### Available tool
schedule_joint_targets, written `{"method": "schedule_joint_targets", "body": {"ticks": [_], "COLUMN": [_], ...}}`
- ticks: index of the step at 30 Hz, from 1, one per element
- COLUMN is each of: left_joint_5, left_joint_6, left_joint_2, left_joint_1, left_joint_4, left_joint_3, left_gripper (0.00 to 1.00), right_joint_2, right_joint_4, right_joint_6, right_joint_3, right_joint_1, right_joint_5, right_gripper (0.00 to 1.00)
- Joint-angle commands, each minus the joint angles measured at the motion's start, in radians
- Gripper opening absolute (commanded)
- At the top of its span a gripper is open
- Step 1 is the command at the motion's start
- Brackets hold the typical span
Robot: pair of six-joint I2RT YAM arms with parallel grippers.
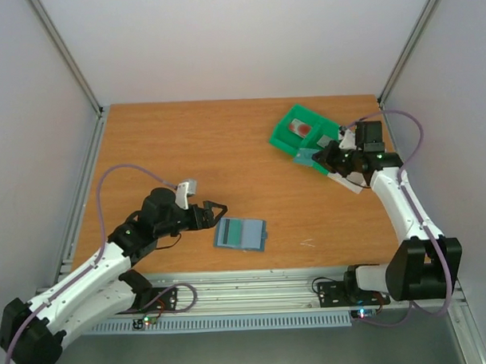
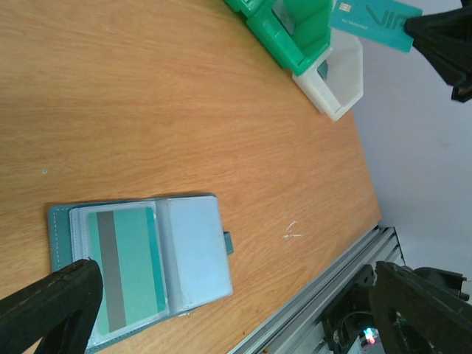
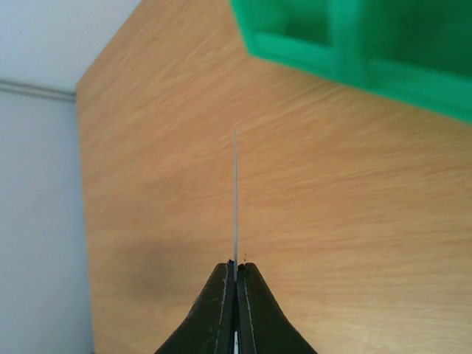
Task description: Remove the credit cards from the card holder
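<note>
Right claw [image 3: 236,269] is clamped on 1 teal card [image 3: 235,199], held edge-on over the bench's far right corner beside the green bin [image 1: 280,137] (a reddish card [image 1: 303,129] lies inside). Left claw [image 1: 217,214] gapes wide beside the card holder [image 1: 240,235], which lies open near the bench's near edge with 1 striped teal card [image 2: 125,269] in its pocket. Best to lower the held card squarely over a compartment before letting go
</note>
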Motion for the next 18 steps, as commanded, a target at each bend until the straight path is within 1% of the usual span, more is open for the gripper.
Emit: {"method": "schedule_joint_targets", "body": {"ticks": [1,11,15,18], "left_joint_5": [0.039,0.096,0.1,0.097], "left_joint_6": [0.045,0.038,0.049,0.055], "left_joint_2": [0.028,0.101,0.115,0.116], "left_joint_1": [0.004,0.004,0.004,0.004], "left_joint_4": [0.014,0.046,0.044,0.041], "left_joint_3": [0.041,0.05,0.055,0.054], "left_gripper": [0.99,0.99,0.99,0.99], "right_joint_2": [0.054,0.151,0.213,0.256], "right_joint_4": [-0.07,-0.114,-0.14,-0.164], "right_joint_6": [-0.125,-0.229,-0.249,-0.269], "right_joint_3": [0.074,0.184,0.224,0.257], "right_joint_1": [-0.105,-0.305,-0.357,-0.373], "right_joint_5": [0.073,0.096,0.116,0.163], "right_gripper": [0.01,0.01,0.01,0.01]}}
